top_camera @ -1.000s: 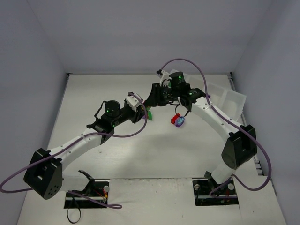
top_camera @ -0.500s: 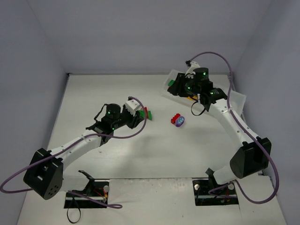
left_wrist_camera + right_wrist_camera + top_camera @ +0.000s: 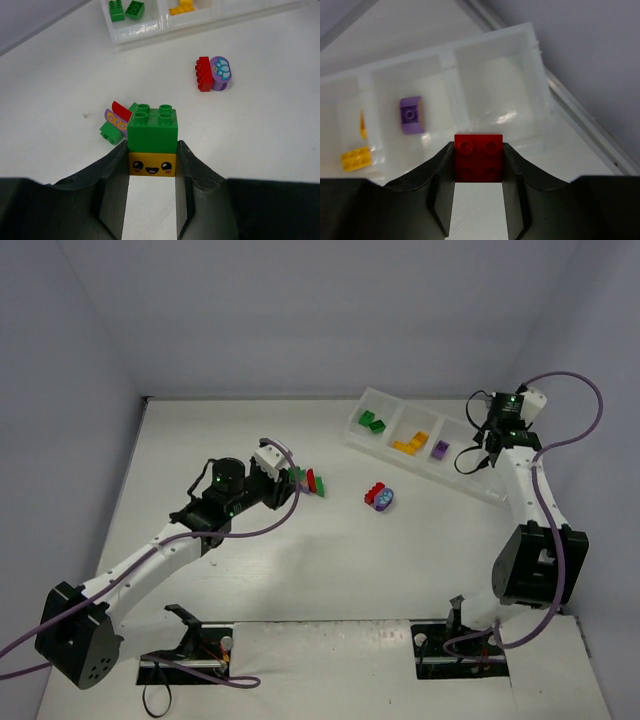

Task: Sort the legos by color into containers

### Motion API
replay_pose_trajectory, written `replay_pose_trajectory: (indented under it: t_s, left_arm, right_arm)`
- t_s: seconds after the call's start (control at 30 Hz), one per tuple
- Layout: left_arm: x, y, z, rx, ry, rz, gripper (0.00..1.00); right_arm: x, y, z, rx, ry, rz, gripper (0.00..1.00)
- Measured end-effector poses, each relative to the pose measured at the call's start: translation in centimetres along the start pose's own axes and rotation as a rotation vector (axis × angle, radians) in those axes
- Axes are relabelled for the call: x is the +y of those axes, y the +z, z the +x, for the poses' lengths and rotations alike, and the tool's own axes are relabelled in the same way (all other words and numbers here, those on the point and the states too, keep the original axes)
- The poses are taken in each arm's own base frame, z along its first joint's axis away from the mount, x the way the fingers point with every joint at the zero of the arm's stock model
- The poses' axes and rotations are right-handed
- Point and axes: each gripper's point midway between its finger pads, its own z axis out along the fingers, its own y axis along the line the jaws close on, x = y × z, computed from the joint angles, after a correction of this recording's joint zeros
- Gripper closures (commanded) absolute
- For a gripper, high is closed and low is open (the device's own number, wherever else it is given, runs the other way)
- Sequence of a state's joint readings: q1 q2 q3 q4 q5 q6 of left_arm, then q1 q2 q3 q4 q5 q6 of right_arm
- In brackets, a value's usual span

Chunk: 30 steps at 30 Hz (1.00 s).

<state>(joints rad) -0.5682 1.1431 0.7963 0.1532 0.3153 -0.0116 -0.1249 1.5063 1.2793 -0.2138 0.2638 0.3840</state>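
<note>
Both my jaws are closed on bricks.
My left gripper [image 3: 152,150] clamps a green brick [image 3: 152,127] stacked on a yellow smiling brick [image 3: 152,164], with loose pieces [image 3: 117,125] just ahead and to the left. My right gripper [image 3: 478,150] pinches a red brick [image 3: 478,156], with the tray [image 3: 540,100] end compartment just beyond my tips.

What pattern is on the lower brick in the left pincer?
A smiling face on the yellow brick; clearest in the left wrist view.

Gripping green-and-yellow stack [image 3: 152,129] in left end effector [image 3: 152,149], mid-frame overhead; red brick [image 3: 478,161] in right end effector [image 3: 478,149], upper right.
</note>
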Motion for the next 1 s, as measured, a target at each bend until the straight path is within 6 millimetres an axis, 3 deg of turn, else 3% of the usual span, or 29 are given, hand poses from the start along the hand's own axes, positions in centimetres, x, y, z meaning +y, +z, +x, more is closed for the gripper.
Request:
replay_pose_trajectory:
  t_s: [0.1,0.27,0.5,0.7,0.87,0.97,1.0]
  left_arm:
    - [-0.2,-0.2,-0.2,-0.007,0.001,0.007,1.00]
    - [-0.4,-0.5,-0.5,-0.014,0.003,0.016,1.00]
    - [-0.5,-0.8,-0.8,-0.020,0.004,0.020,1.00]
    - [-0.6,-0.8,-0.7,-0.020,0.004,0.024,1.00]
    - [-0.8,-0.7,-0.6,-0.017,0.005,0.036,1.00]
    - [-0.9,-0.5,-0.5,-0.017,0.020,0.048,1.00]
    - [-0.9,-0.5,-0.5,-0.018,0.026,0.051,1.00]
  right_arm:
    - [-2.7,3.0,0.5,0.032,-0.003,0.109,0.85]
    - [-4.6,7.3,3.5,0.128,-0.040,0.182,0.81]
    - [-4.7,10.0,7.3,0.232,-0.084,0.182,0.53]
    - [-4.1,10.3,6.2,0.210,-0.088,0.151,0.33]
    - [-3.0,9.4,5.0,0.193,-0.072,0.088,0.33]
    - [-0.2,7.2,3.5,0.170,-0.055,-0.041,0.35]
    - [1.7,5.6,2.8,0.154,-0.054,-0.118,0.35]
